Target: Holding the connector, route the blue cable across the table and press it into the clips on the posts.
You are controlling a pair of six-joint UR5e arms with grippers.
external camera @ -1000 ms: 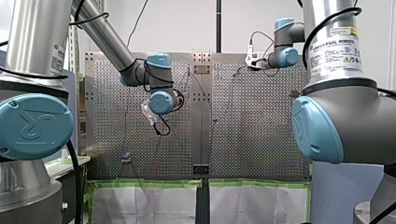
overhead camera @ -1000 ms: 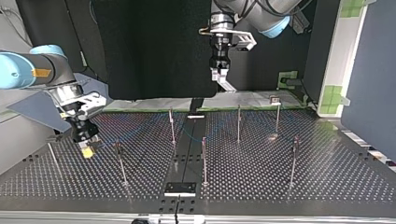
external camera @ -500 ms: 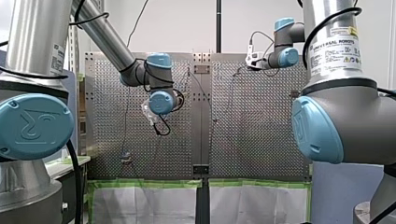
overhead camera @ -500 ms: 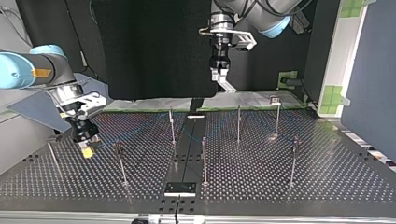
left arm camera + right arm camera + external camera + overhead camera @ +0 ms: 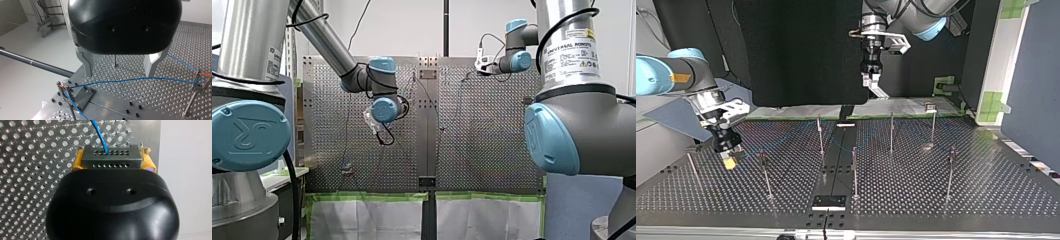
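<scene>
Upper right in the front view, a label [image 5: 579,47] reads UNIVERSAL ROBOTS; the right gripper [image 5: 112,160] clamps the connector [image 5: 110,153], the left gripper [image 5: 119,73] hangs open.

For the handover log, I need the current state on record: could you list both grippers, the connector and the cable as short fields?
right gripper: yellow pads, shut on the dark rectangular connector, low over the perforated metal table
left gripper: open, empty, raised above the cable
thin blue cable: leaves the connector; one span hangs between two thin metal posts, meeting their orange clips
</scene>
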